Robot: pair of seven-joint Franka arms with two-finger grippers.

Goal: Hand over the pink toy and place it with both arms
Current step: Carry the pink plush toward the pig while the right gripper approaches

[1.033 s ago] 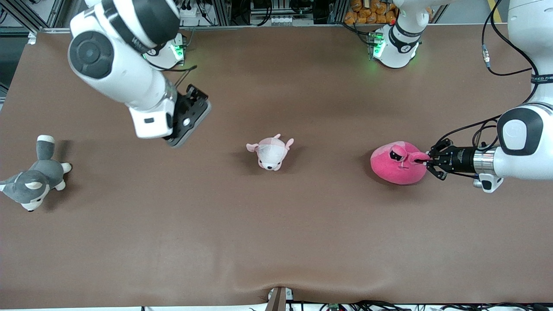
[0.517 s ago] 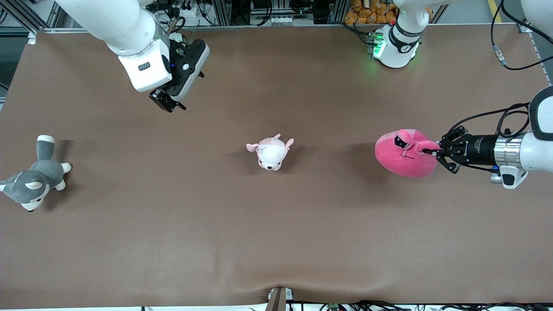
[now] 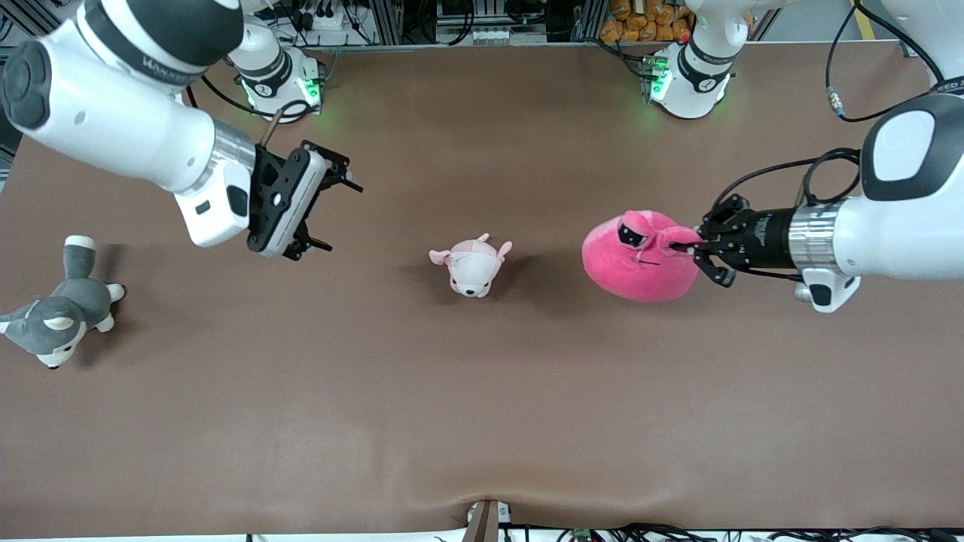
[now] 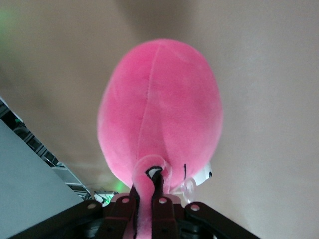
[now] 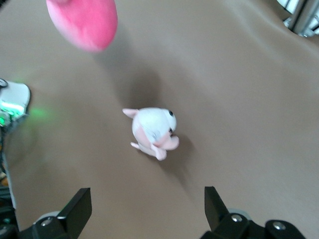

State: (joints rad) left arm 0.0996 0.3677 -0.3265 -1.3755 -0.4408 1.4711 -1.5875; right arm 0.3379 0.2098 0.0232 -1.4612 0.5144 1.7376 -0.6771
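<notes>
The left gripper (image 3: 694, 247) was clamped on one eye stalk of the pink toy (image 3: 639, 257), and the toy hung clear of the table (image 3: 482, 421), its shadow lying apart from it on the cloth. In the front view the toy sat at about 3 o'clock from the small plush (image 3: 471, 263) at the table's middle. The left wrist view showed the stalk pinched between the fingers (image 4: 158, 180), the body dangling below. So the pickup looked done.

The right gripper (image 3: 320, 202) hung with its jaws wide apart, holding nothing, at about 10 o'clock from the small plush, over bare cloth. The handover itself and the placing were, by my reading, not yet done. A grey dog (image 3: 60, 310) lay at the right arm's end.
</notes>
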